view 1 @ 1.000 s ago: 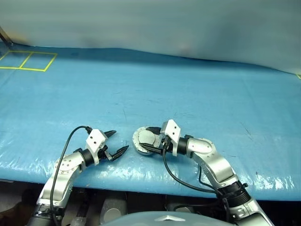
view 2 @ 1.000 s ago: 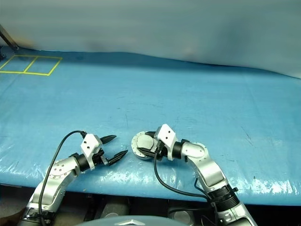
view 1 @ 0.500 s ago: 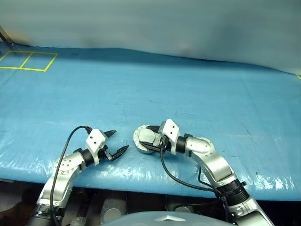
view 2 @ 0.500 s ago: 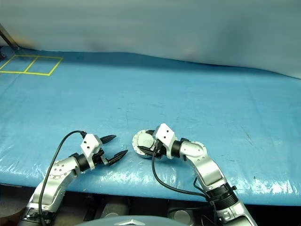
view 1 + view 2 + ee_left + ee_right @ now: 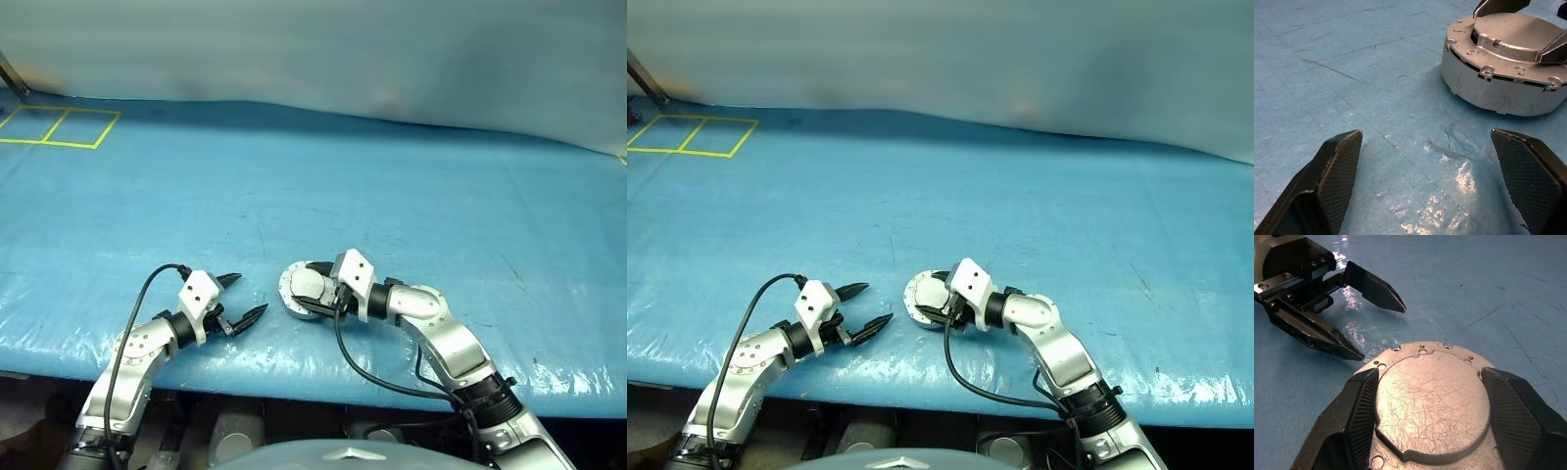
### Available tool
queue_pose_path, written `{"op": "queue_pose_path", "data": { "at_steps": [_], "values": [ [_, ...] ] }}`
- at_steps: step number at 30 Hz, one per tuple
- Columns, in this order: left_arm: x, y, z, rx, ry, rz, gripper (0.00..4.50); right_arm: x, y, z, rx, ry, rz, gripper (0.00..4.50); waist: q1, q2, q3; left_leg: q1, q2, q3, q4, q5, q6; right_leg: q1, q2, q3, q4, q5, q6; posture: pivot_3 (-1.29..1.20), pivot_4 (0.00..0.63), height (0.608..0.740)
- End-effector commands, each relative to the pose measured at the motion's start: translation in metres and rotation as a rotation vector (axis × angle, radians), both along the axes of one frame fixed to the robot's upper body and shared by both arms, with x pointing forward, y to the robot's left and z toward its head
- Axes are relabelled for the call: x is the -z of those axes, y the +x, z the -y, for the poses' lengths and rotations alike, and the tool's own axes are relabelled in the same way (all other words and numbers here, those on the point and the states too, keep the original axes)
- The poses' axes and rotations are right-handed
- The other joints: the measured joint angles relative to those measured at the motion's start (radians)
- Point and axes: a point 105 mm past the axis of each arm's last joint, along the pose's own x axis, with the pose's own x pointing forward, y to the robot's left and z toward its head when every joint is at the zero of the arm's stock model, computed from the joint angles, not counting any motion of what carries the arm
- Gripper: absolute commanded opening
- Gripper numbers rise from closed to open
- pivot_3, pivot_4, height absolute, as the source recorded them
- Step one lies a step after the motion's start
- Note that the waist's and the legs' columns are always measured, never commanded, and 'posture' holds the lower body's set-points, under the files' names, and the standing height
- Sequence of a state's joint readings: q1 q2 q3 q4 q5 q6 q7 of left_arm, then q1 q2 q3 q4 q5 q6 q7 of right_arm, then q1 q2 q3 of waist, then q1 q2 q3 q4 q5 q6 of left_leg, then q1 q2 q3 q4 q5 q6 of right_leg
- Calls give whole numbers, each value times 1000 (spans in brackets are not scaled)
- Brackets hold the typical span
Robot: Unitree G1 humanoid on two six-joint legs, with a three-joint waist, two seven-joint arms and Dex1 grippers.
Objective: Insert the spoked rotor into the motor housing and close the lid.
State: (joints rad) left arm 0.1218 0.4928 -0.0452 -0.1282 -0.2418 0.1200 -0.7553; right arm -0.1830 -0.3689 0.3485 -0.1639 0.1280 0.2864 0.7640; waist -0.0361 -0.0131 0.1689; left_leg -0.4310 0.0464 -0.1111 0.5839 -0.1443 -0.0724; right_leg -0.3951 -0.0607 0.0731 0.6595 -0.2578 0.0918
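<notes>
Right end effector (image 5: 1425, 396) is staying clamped across the lid (image 5: 1430, 404) on the motor housing (image 5: 1503, 95) near the worktop's (image 5: 392, 196) front edge — nothing shifting; left end effector (image 5: 235, 298) is gaping wide — empty

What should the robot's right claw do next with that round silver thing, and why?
Probably let go and pull back. The lid already lies flat on the motor housing, looking closed, and the right claw sits with its fingers on either side of the lid. The left claw waits open beside it, touching nothing.
</notes>
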Motion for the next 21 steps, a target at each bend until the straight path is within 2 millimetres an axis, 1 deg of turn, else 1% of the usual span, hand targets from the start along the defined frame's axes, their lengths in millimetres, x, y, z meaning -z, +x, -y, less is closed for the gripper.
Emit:
{"op": "queue_pose_path", "data": {
  "at_steps": [1, 7, 9, 11, 14, 21],
  "values": [
    [-9, 1, 3, 4, -9, 44, 4500, 13, 2, 9, 25, -77, -9, 3004, 0, 0, 0, 0, 0, 0, 0, 0, 0, 0, 0, 0, 0, 0, 0, 0, 150, 740],
    [-11, 2, 2, -7, -30, 49, 4500, 17, 3, 7, 25, -100, -6, 3004, -1, 0, 0, 1, 0, 0, 0, 0, 0, 0, 0, 0, 0, 0, 0, 0, 150, 740],
    [-14, 3, 3, -14, -55, 57, 4500, 19, 3, 6, 26, -104, -10, 3004, -1, 0, 0, 1, 0, 0, 0, 0, 0, 0, 0, 0, 0, 0, 0, 0, 150, 740],
    [-22, 6, 4, -28, -105, 66, 4500, 20, 3, 6, 24, -105, -13, 3004, -1, 0, 0, 1, 0, 0, 1, 0, 0, 0, 0, 0, 0, 0, 0, 0, 150, 740],
    [-34, 9, 7, -12, -170, 82, 3889, 19, 3, 6, 24, -103, -13, 3004, -1, -1, -1, 1, 0, 0, 1, 0, 0, 0, 0, 0, 0, 0, 0, 0, 150, 740],
    [-31, 13, 16, 55, -160, 60, 1546, 19, 3, 6, 35, -99, -9, 3004, -1, -1, -1, 2, 0, 0, 1, 0, 0, 0, 0, 0, 0, 0, 0, 0, 150, 740]
  ]
}}
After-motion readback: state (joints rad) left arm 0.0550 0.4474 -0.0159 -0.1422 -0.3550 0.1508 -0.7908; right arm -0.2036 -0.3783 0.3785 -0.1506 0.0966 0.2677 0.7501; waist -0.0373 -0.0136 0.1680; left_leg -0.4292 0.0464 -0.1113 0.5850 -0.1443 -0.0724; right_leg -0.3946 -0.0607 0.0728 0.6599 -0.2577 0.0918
